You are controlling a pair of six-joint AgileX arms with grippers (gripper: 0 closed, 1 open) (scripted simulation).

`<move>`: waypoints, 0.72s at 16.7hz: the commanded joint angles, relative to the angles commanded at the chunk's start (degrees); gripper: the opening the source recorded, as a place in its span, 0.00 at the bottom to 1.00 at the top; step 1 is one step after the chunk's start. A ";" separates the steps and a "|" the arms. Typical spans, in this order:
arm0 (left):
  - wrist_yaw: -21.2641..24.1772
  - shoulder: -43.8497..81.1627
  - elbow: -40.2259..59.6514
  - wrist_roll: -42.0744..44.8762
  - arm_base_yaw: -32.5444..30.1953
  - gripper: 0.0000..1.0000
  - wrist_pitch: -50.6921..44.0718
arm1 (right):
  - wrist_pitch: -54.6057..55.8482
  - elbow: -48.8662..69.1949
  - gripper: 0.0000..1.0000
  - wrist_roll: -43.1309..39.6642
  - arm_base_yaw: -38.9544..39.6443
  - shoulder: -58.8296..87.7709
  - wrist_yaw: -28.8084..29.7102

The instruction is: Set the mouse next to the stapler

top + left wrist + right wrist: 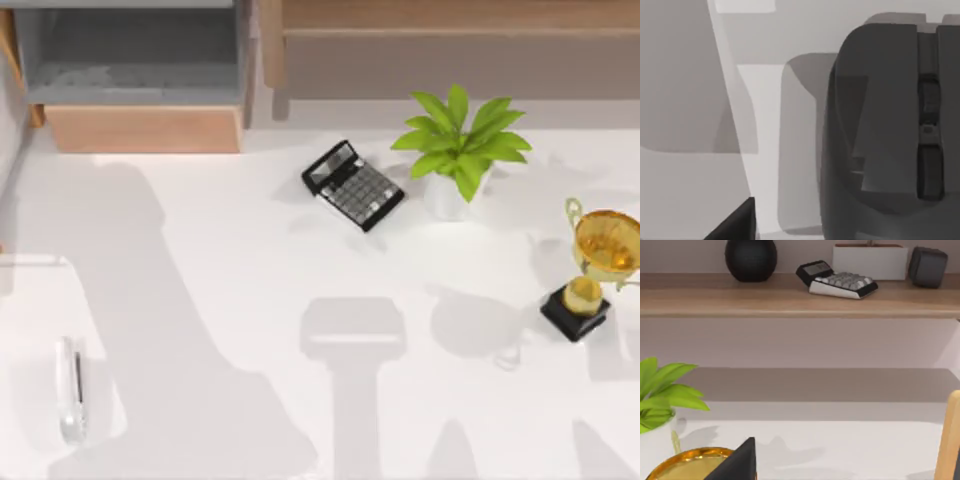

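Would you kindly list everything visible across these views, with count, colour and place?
stapler: one, white, table's near left.
mouse: one, dark grey, close before the left wrist camera.
calculator: one, black and grey, table's middle rear.
plant: one, green, white pot, right of the calculator.
trophy: one, gold, black base, table's right edge.
drawer unit: one, wood and grey, rear left.
shelf: one, wooden, holding black vase, keyed device, white box, dark cube.
left gripper: one, dark, beside the mouse.
right gripper: one, dark, near the trophy.
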 joint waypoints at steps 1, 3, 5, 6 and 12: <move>0.01 0.02 -0.41 0.04 -0.02 1.00 0.43 | 0.00 0.00 1.00 0.00 0.00 0.00 0.00; 0.01 0.04 -1.28 -0.06 -0.14 1.00 1.33 | 0.00 0.00 1.00 0.00 0.00 0.00 0.00; -0.01 0.02 -2.02 -0.16 -0.20 1.00 2.06 | 0.00 0.00 1.00 0.00 0.00 0.00 0.00; -0.02 -0.06 -2.35 -0.20 -0.23 1.00 2.34 | 0.00 0.00 1.00 0.00 0.00 0.00 0.00; -0.01 -0.43 -4.25 -0.31 -0.26 1.00 4.32 | 0.00 0.00 1.00 0.00 0.00 0.00 0.00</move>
